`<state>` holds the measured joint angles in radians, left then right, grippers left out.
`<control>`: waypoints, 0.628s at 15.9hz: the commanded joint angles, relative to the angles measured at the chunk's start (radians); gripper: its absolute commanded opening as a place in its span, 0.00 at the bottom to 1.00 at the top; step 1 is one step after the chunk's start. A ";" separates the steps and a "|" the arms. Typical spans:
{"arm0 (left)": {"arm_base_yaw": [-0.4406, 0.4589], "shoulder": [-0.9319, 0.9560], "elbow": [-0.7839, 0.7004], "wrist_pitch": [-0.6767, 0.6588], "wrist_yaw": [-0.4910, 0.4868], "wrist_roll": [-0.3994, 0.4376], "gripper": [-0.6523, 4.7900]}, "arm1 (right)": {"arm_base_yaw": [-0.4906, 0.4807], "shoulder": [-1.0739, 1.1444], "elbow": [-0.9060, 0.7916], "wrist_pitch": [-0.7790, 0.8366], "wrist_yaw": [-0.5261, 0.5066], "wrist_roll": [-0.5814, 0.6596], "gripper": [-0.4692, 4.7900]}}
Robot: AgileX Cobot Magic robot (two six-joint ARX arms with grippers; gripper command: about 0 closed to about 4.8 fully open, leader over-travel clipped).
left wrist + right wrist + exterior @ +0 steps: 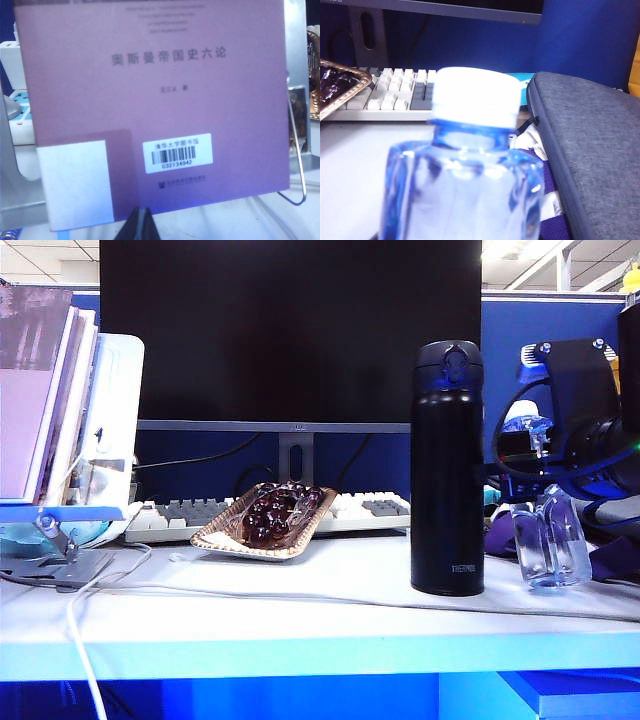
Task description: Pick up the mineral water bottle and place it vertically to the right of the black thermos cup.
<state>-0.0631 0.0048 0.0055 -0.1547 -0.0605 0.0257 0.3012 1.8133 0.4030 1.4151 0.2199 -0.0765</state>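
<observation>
1. While the mineral water bottle (548,550) stands on the bench (300,590) just right of the black thermos cup (447,470), it could be toppled by a sideways withdrawal.
2. Whether the right pincer (540,465) grips it cannot be told.
3. The left pincer (141,225) is closed, facing a book (150,100).

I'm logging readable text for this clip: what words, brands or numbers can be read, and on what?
"THERMOS": white lettering near the base of the black thermos cup.
"奥斯曼帝国史六论": title on the purple book in the left wrist view.
"清华大学图书馆" and "C32134942": barcode sticker on that book.
Author line, the small lines at the book's top and the publisher line under the sticker: too blurred.
Mineral water bottle, keyboard: nothing legible.
</observation>
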 commanded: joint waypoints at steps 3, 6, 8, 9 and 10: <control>0.002 -0.003 0.000 -0.012 -0.003 0.001 0.11 | 0.000 0.061 0.029 -0.017 -0.015 0.002 0.59; 0.002 -0.003 0.000 -0.012 -0.003 0.001 0.11 | 0.000 0.098 0.045 -0.017 -0.021 0.002 0.59; 0.002 -0.003 0.000 -0.012 -0.003 0.001 0.11 | 0.000 0.095 0.061 -0.016 -0.021 0.002 0.59; 0.002 -0.003 0.000 -0.012 -0.003 0.001 0.11 | 0.000 0.090 0.068 -0.015 -0.020 0.002 0.59; 0.002 -0.003 0.000 -0.012 -0.003 0.001 0.11 | 0.000 0.079 0.068 -0.014 -0.021 0.002 0.59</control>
<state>-0.0631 0.0051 0.0055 -0.1547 -0.0605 0.0261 0.3008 1.9018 0.4725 1.4235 0.2039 -0.0753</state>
